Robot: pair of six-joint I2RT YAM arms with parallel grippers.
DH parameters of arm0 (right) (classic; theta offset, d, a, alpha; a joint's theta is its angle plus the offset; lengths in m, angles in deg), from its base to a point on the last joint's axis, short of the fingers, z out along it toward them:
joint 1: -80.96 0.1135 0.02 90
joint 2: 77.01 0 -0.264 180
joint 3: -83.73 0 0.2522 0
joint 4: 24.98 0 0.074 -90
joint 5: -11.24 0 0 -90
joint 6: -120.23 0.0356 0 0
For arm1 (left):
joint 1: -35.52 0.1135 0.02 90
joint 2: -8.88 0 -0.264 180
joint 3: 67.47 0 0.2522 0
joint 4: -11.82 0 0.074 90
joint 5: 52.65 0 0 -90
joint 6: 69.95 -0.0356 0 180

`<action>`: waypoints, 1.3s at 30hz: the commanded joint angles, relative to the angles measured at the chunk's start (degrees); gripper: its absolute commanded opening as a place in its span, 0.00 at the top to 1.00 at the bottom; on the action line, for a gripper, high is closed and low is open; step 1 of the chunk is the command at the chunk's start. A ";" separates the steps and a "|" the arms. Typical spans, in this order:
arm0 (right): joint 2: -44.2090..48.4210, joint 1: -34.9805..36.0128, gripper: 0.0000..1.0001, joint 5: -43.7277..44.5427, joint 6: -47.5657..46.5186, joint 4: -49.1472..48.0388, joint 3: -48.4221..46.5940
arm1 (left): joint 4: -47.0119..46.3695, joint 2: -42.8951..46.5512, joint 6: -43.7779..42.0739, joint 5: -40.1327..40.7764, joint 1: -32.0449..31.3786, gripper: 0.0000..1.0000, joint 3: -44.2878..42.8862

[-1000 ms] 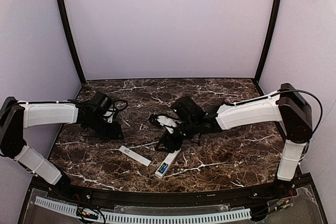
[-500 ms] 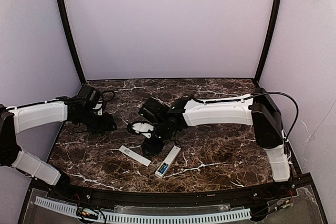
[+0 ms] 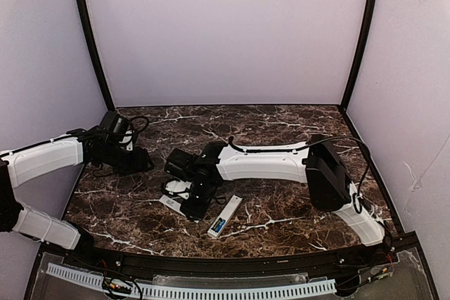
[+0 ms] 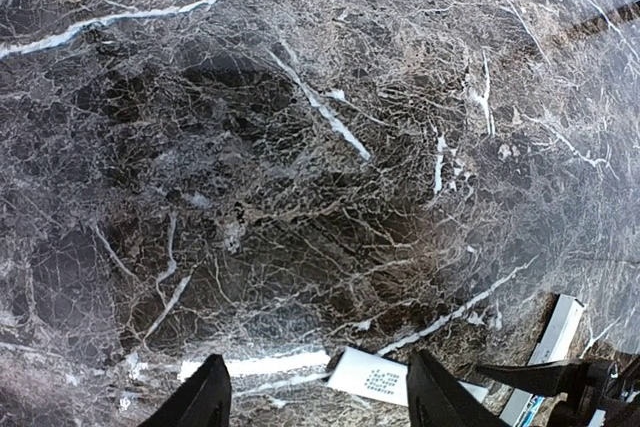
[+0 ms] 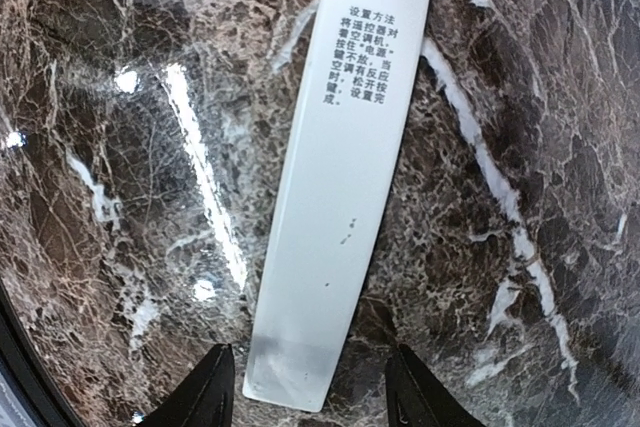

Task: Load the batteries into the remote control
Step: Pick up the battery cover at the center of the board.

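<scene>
— Where is the remote?

— The remote [image 3: 226, 213] lies flat on the bench [image 3: 302, 205], near the front edge and about midway across. At its near end there is a blue spot, probably a battery [image 3: 219, 227], though it is too small from overhead to be sure.

— And the right end effector?

— The right end effector [image 5: 310, 367] hangs low over a white strip [image 5: 345, 167] with printed text. The strip lies on the bench just left of the remote and apart from it. The fingers [image 5: 208, 392] stand partway open on either side of the strip's near end, and they grip nothing.

— The left one?

— The left end effector [image 4: 318, 377] hovers over the marble at the left side of the bench, jaws apart and empty. Its own camera shows the strip's labelled end low in view, and the remote past it at the lower right.
</scene>
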 commanded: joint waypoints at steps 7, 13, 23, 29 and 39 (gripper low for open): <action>-5.08 1.46 0.53 4.47 0.49 9.75 -6.94 | -0.46 2.39 -0.05 0.20 0.51 0.39 2.52; -5.97 1.69 0.53 4.21 1.30 11.73 -7.89 | -1.60 2.25 0.03 -0.29 0.51 0.39 3.44; -7.77 2.45 0.73 3.12 0.45 13.08 -6.86 | -2.42 2.88 -0.25 -0.58 0.50 0.39 4.26; -4.62 2.05 0.82 3.81 0.98 11.42 -5.07 | -3.41 2.47 -0.18 -1.66 0.51 0.39 4.81; 7.06 0.91 0.87 9.45 1.02 2.17 4.06 | -12.39 4.87 -0.66 -11.31 0.47 0.32 8.83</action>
